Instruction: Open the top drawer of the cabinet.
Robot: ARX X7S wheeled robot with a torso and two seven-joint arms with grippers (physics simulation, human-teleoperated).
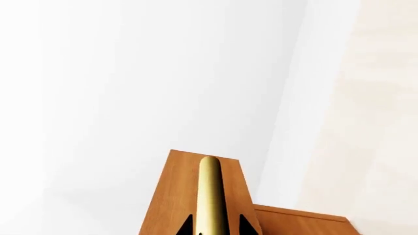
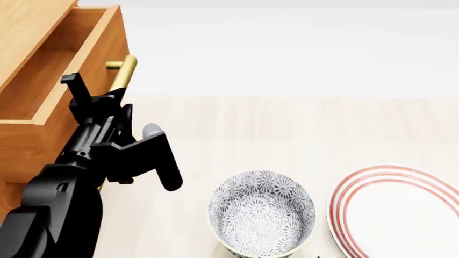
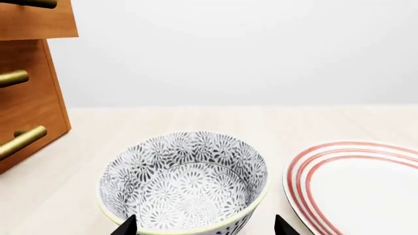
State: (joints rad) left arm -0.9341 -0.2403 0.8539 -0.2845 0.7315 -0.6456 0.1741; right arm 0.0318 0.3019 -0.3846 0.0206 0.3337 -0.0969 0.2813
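- Left wrist view: the left gripper (image 1: 216, 226) shows only as two dark fingertips at the frame's edge, one on each side of the brass handle (image 1: 210, 196). The bar runs straight away from the claw between those tips. They sit tight against the bar, so I judge the claw pinched on it, though actual contact is hard to confirm. Behind the bar is the orange-brown front of the top drawer (image 1: 171, 196), and off to one side of the claw a lower ledge of the cabinet (image 1: 300, 223).
- Head view: the left gripper (image 2: 107, 102) reaches up to the handle (image 2: 123, 72), with the top drawer (image 2: 50, 59) directly beyond it. The drawer stands well out from the cabinet (image 2: 25, 145), its plain wood interior exposed. I judge the opening largely done; what may remain is a little more travel and letting go. Well apart from this claw sit a patterned bowl (image 2: 262, 217) and a red-ringed plate (image 2: 401, 212).
- Right wrist view: the right gripper (image 3: 203, 226) has its tips spread wide, holding nothing, with the bowl (image 3: 186, 181) just ahead of it, the plate (image 3: 356, 186) to one side and the cabinet (image 3: 33, 103) to the other.
- No brand, label or writing is readable in any view.
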